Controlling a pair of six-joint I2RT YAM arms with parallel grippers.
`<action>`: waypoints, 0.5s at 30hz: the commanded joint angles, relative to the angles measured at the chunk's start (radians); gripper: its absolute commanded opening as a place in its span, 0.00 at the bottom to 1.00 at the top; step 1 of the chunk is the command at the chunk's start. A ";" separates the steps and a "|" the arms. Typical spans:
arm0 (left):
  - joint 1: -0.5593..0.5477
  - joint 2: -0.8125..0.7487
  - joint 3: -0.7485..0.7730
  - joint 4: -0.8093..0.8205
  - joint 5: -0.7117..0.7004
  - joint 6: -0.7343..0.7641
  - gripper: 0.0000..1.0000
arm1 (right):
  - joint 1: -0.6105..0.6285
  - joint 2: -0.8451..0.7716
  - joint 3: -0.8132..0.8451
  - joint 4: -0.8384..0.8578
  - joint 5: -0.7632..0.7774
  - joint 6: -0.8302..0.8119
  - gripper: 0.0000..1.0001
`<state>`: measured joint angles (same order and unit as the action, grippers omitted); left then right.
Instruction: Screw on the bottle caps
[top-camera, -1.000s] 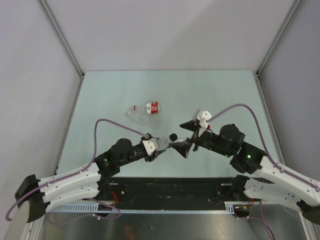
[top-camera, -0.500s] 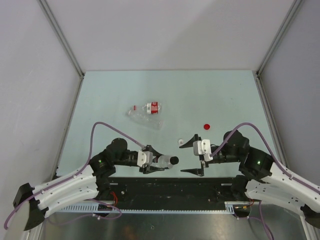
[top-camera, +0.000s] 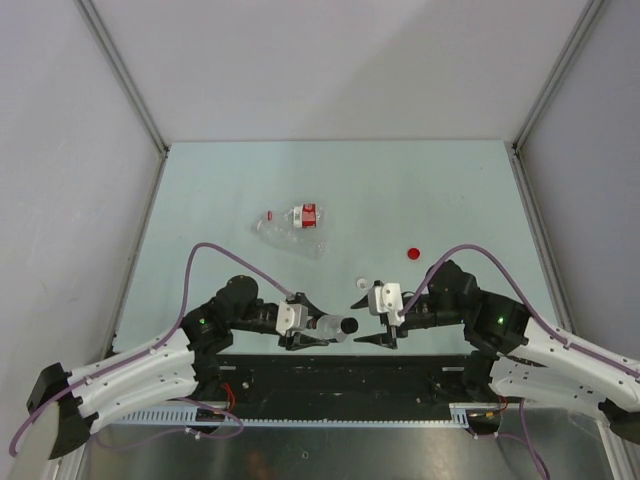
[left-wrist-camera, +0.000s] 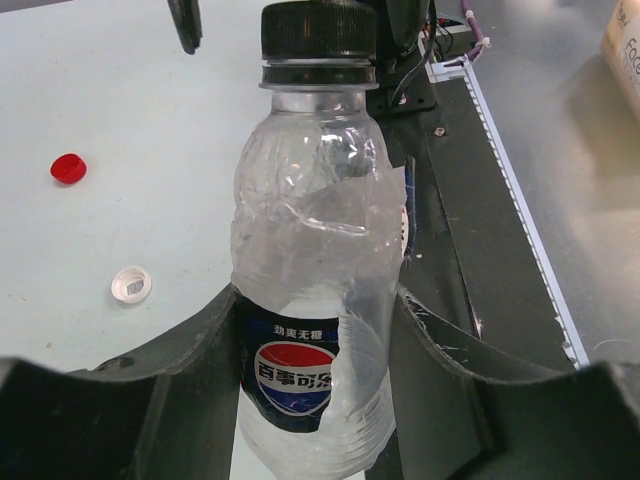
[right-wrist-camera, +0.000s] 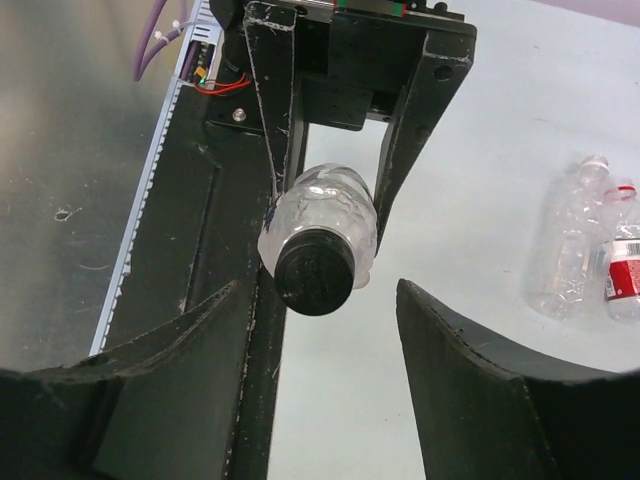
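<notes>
My left gripper (top-camera: 316, 325) is shut on a clear bottle (left-wrist-camera: 310, 230) with a blue label, held level near the table's front edge. A black cap (left-wrist-camera: 318, 30) sits on its neck, pointing right. Facing that cap is my right gripper (top-camera: 369, 320), open, with the black cap (right-wrist-camera: 315, 272) just beyond its fingertips and nothing touching them. A red cap (top-camera: 414, 253) and a white cap (top-camera: 362, 283) lie loose on the table. Two more bottles (top-camera: 290, 222) lie side by side farther back; one carries a red label.
The black base rail (top-camera: 330, 375) runs along the near edge under both grippers. Grey walls with metal posts close in the table (top-camera: 450, 190) at the left, right and back.
The left arm has pulled the bottle down toward the near edge. The right gripper backed off to the right, then came back left to face the cap, its jaws narrower.
</notes>
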<state>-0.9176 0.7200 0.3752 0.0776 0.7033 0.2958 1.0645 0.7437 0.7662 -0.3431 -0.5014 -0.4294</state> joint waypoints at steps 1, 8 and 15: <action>0.006 -0.008 0.036 0.011 -0.014 -0.012 0.01 | 0.035 0.003 0.005 0.024 0.047 0.003 0.63; 0.006 -0.004 0.041 0.011 -0.030 -0.020 0.00 | 0.073 0.019 0.005 0.039 0.101 0.004 0.55; 0.005 0.003 0.043 0.011 -0.043 -0.030 0.00 | 0.094 0.035 0.005 0.066 0.140 0.017 0.49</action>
<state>-0.9176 0.7200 0.3759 0.0746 0.6785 0.2863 1.1442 0.7750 0.7662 -0.3244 -0.3992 -0.4229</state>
